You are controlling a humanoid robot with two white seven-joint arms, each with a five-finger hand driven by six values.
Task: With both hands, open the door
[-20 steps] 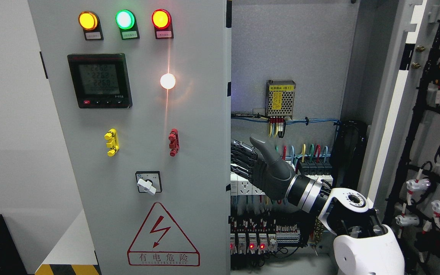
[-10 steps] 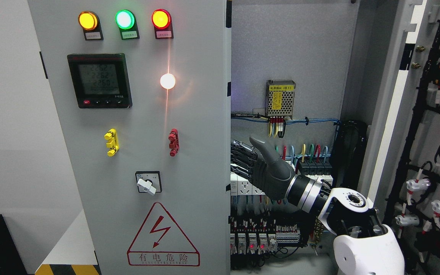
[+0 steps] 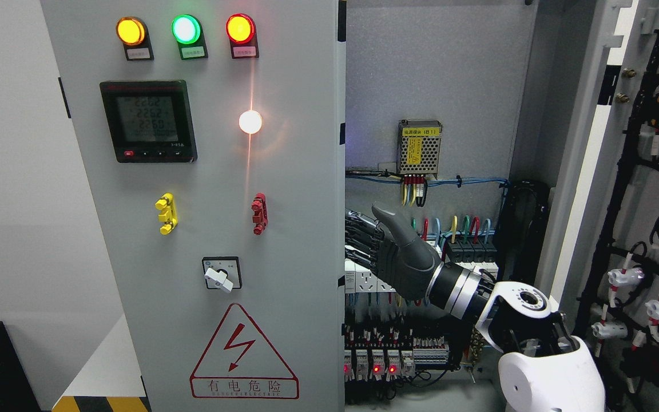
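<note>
We see the right hand hooked on the left cabinet door's edge, thumb up, terminal blocks behind it

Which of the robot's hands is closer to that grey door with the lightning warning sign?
The right. The right robot hand is inside the cabinet, right at the free edge of the left door, its fingers reaching toward that edge. The left robot hand is out of view.

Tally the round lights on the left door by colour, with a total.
Amber light: 1
Green light: 1
Red light: 1
White light: 1
Total: 4
</note>
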